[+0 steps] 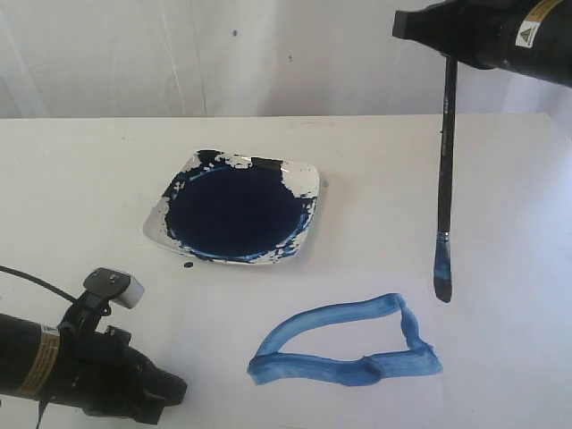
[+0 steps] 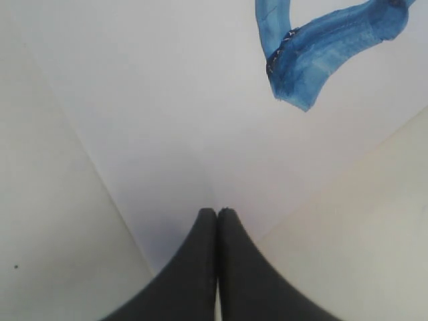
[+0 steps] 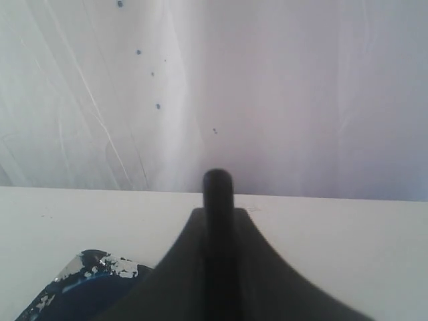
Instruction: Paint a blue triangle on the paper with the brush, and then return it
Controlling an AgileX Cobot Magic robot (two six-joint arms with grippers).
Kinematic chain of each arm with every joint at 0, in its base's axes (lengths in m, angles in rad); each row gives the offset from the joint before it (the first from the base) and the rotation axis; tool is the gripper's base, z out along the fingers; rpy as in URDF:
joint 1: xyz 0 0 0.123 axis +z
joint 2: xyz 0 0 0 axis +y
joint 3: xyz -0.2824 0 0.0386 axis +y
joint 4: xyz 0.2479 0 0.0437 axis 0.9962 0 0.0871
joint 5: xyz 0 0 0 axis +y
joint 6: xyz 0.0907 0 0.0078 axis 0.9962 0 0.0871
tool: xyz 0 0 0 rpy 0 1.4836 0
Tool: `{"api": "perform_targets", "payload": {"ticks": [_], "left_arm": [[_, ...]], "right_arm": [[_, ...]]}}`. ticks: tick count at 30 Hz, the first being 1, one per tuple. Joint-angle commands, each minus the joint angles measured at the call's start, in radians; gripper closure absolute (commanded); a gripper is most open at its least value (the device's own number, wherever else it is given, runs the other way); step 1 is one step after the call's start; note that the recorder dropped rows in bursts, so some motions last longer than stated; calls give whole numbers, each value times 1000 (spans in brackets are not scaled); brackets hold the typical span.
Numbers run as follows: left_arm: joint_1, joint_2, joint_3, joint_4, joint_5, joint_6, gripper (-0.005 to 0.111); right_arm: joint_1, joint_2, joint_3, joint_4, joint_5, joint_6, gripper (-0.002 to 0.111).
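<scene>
Right gripper (image 3: 218, 215): jaws clamped on the top of the brush (image 1: 445, 170), a thin black handle with a blue-stained ferrule and tip. Left gripper (image 2: 217, 224): jaws pressed together, empty, at a corner of the paper (image 2: 154, 107). The triangle (image 1: 308, 368) is a thick, uneven blue outline. A dish (image 1: 305, 176) of dark paint sits on the white table (image 1: 80, 179), before a white, blue-flecked backdrop (image 1: 179, 54). The brush hangs nearly upright, tip down, just right of the triangle; it seems clear of the paper, though I cannot be sure

Bright, diffuse light, faint shadows; the white table (image 1: 80, 170) looks washed out, wrist views soft
</scene>
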Motion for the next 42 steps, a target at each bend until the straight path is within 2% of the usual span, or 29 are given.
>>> {"api": "perform_targets", "payload": {"ticks": [1, 11, 19, 42], "left_arm": [[-8, 0, 4, 14, 29, 4, 107], [-8, 0, 4, 14, 29, 4, 107], [-8, 0, 4, 14, 29, 4, 107], [-8, 0, 4, 14, 29, 4, 107]], "right_arm": [[36, -50, 2, -7, 98, 6, 108], [103, -65, 2, -7, 157, 6, 108], [115, -25, 2, -7, 147, 2, 108], [93, 237, 2, 4, -55, -76, 108]]}}
